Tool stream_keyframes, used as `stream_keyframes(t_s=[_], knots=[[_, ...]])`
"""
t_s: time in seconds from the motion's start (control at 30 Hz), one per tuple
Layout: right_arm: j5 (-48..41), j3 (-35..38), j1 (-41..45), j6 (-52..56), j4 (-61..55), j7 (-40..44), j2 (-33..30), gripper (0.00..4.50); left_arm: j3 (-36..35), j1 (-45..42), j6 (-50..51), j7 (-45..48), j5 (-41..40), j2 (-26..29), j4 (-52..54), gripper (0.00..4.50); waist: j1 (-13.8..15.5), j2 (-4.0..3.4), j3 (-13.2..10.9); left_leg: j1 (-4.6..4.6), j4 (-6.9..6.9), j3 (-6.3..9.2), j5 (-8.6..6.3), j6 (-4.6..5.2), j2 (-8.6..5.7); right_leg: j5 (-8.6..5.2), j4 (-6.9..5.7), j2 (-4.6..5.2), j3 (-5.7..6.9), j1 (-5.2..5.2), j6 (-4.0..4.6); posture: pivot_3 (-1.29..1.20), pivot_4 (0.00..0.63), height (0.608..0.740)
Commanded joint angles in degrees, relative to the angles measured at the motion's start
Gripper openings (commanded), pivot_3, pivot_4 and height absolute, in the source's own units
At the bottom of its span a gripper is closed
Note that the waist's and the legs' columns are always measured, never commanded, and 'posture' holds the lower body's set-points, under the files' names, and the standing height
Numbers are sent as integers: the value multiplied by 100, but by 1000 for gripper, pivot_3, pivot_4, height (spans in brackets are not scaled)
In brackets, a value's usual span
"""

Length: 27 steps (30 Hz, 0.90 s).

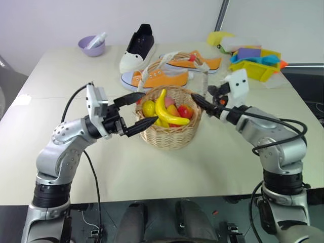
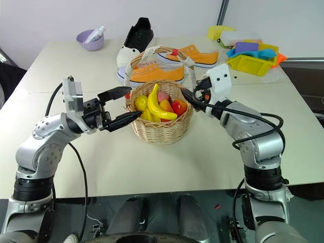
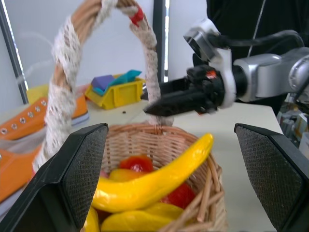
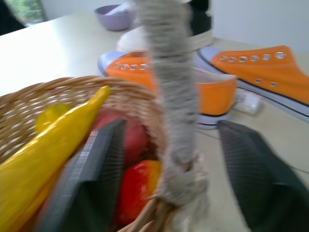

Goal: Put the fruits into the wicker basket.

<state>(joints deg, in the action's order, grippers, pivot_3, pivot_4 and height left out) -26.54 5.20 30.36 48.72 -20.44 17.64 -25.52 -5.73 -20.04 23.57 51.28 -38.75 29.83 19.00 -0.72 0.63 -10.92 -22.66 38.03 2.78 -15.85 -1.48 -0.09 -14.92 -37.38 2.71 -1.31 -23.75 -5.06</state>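
Observation:
The wicker basket point(image 1: 167, 135) stands mid-table, its cloth-wrapped handle point(image 3: 65, 72) arching over it. Inside lie the fruits: a yellow banana point(image 1: 164, 107) on top, a red-to-yellow mango point(image 1: 185, 111) beside it, and other yellow and red pieces beneath. My left gripper point(image 1: 150, 108) is open at the basket's left rim, level, with nothing between its fingers. At the right rim is my right gripper point(image 1: 196, 99), pointing left. In the right wrist view its fingers point(image 4: 91, 164) stand apart on either side of the handle's base point(image 4: 176, 145), with a gap on both sides.
Two orange sneakers point(image 1: 162, 78) point(image 1: 197, 62) lie just behind the basket, and a black sneaker point(image 1: 139, 45) lies farther back. A purple bowl point(image 1: 91, 45) sits at the back left. A yellow tray point(image 1: 253, 68) with coloured blocks is at the back right.

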Motion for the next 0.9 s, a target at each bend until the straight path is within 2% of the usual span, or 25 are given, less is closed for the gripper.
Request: stream_keyframes(t_s=[0.03, 0.1, 0.17, 0.27, 0.43, 0.5, 0.63, 0.73, 0.83, 0.9], knots=[[-25, 324, 160, -229, -163, -131, 98, 964, -11, 45, -49, -22, 17, 74, 271, 4500, 0, 0, 0, 0, 0, 1, 0, 0, 0, 0, 0, 0, 0, 0, 0, 0, 150, 721], [10, 380, 127, -271, -255, -182, 83, 26, 4, 64, -67, -30, 28, 75, 254, 4500, -3, 0, 0, 1, 0, 1, 0, 0, 0, 0, -1, -1, 0, 0, 0, 0, 150, 721], [164, 545, 23, -408, -407, -272, -54, 26, 27, 63, -88, -35, 57, 68, 218, 4500, 0, -1, 0, 1, 0, 0, 0, 0, -2, 0, -1, -1, 0, 0, 0, 0, 150, 721], [416, 1179, -75, -487, -284, -620, -334, 26, 41, 48, -102, -49, 92, 45, 162, 4500, 16, -1, -1, -2, 0, 2, 0, 0, -3, 0, 0, -1, 1, 0, 0, 0, 150, 721], [886, 2180, -209, -718, 606, -1110, -906, 26, 129, 37, -159, -32, 174, -25, 53, 4500, 18, -1, -1, -4, 0, -3, 0, 0, -10, 0, 8, 4, 1, 4, 0, 0, 150, 721], [929, 2293, -226, -852, 852, -1111, -980, 26, 149, 16, -157, -21, 187, -59, 30, 4500, 6, -1, -1, -2, 0, -21, 0, 0, -11, 0, 9, 3, 1, 5, 0, 0, 150, 721], [1183, 2551, -156, -1638, 2126, -1090, -1180, 26, 229, -104, -175, -55, 237, -170, -68, 4500, -55, -1, -1, 21, -10, -54, -1, 2, -2, 0, 1, -7, -16, 6, 1, 0, 150, 721], [1168, 2595, -206, -1899, 2436, -1005, -1248, 26, 198, -122, -174, -97, 246, -188, -91, 4500, -41, -15, 6, 25, -10, -64, -1, 2, 0, 0, -3, -10, -21, 5, 1, 0, 150, 721], [1126, 2607, -333, -1938, 2338, -968, -1267, 1184, 189, -92, -163, -143, 293, -160, -95, 4500, -22, -15, 6, 24, -8, -66, -1, 2, 1, 1, -3, -9, -23, 6, 0, 0, 150, 721], [1131, 2657, -601, -1927, 1991, -935, -1286, 2199, 167, -76, -118, -273, 371, -143, -126, 4500, -10, -14, 6, 24, -8, -66, -1, 2, 1, 1, -2, -8, -25, 7, 0, 0, 150, 721]])
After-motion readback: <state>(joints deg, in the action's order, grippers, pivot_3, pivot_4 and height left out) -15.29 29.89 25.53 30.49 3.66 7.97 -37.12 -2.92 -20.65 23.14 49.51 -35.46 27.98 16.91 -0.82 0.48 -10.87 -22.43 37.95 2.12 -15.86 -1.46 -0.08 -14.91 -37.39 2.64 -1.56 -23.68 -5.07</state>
